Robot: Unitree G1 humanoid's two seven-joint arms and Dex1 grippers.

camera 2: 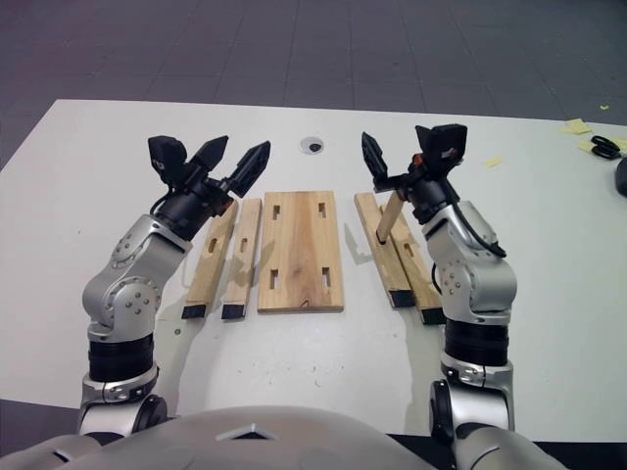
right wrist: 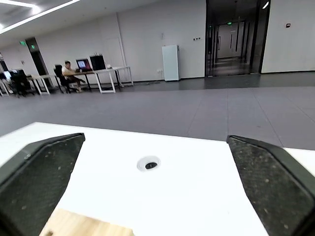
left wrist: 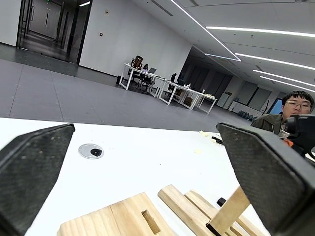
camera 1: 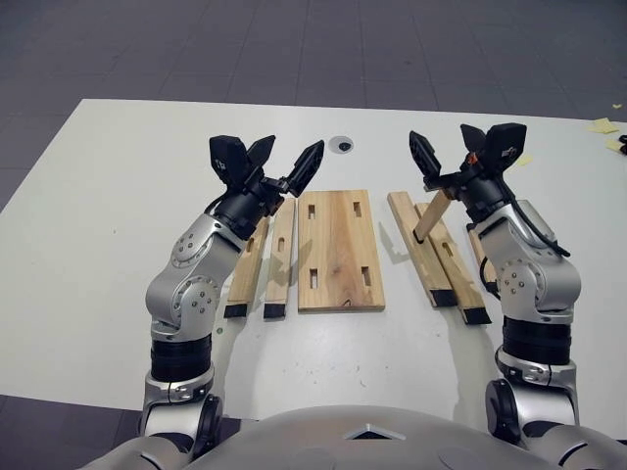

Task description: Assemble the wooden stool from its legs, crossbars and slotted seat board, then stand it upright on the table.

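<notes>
The slotted seat board [camera 1: 340,250] lies flat at the table's middle. Two legs [camera 1: 250,264] [camera 1: 280,257] lie left of it, and more legs [camera 1: 419,250] [camera 1: 456,259] lie on its right. A short wooden bar [camera 1: 432,217] stands tilted, with its lower end on those right legs and its upper end hidden from above by my right gripper [camera 1: 446,145]. That gripper is open, raised above the right legs, with nothing between its fingers. My left gripper [camera 1: 289,152] is open too and hovers over the far ends of the left legs.
A round cable port [camera 1: 341,144] is set in the white table [camera 1: 118,196] beyond the board. Yellow notes [camera 1: 604,125] lie at the far right edge. The table's left part and its near edge are bare.
</notes>
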